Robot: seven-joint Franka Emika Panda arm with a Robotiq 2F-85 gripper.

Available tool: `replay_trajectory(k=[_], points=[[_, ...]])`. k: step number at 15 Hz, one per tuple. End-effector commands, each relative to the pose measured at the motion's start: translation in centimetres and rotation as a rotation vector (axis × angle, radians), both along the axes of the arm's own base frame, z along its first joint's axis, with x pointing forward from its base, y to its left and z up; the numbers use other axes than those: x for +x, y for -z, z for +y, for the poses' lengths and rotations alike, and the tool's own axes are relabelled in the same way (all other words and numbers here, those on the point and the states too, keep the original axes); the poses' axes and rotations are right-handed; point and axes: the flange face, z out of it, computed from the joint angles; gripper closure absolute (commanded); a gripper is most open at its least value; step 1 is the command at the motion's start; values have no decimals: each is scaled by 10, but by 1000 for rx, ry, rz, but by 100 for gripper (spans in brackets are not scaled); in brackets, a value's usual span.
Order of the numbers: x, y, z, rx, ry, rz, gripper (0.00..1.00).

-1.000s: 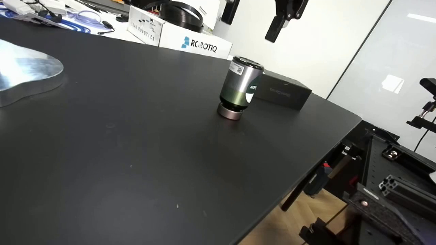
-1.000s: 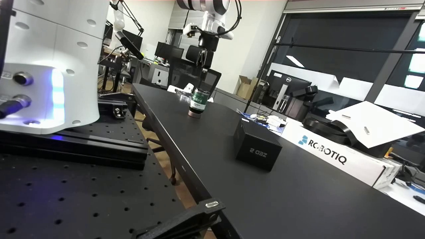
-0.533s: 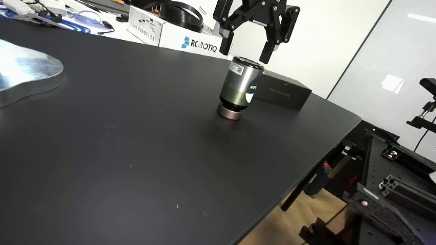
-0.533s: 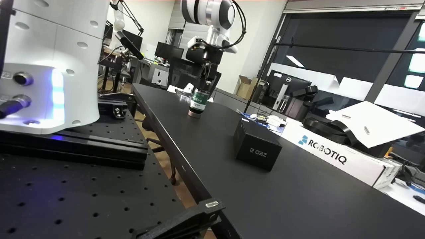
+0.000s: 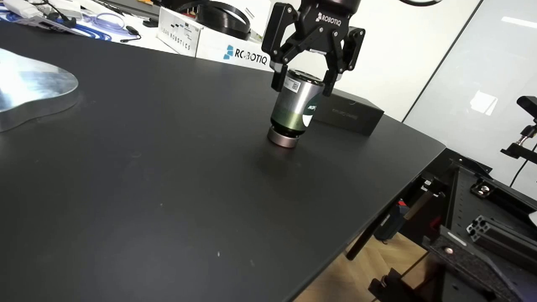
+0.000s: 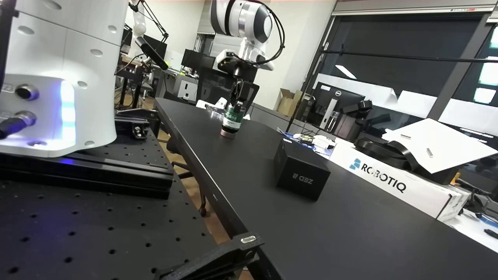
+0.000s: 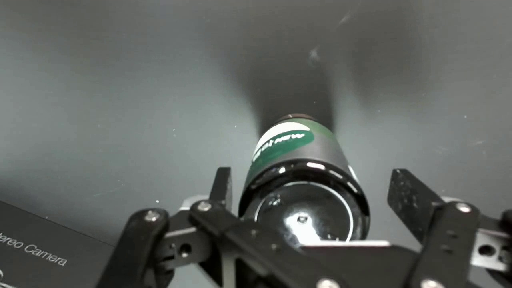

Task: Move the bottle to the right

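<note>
"On the black table (image 5: 188, 167), the bottle (image 5: 295, 107) stands cap-down, the Robotiq gripper (image 5: 303, 87) spread around it."

"Centre first: the gap looks tighter toward the ZED 2 box (image 6: 301, 171). Then close evenly, lest it tip."

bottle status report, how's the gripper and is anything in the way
Gripper open, straddling bottle, gaps both sides in wrist view. Bottle standing on black table, not yet lifted. ZED 2 box nearby, outside the grasp.
</note>
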Motion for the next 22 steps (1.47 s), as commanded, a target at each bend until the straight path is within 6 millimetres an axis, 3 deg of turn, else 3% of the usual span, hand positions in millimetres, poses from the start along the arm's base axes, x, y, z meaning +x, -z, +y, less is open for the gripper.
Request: replay_trajectory(k=[1,2,6,10,14,18,22], points=[[1,3,6,-28,8,4,25],[1,3,6,-33,3,0,26],[4,-15,3,-27,3,-19,55],[7,-48,-1,-23,16,-50,55],[6,-97,-15,-25,29,-85,55],[9,-131,-48,-23,54,-94,55],[16,-133,-114,-40,90,-69,55]])
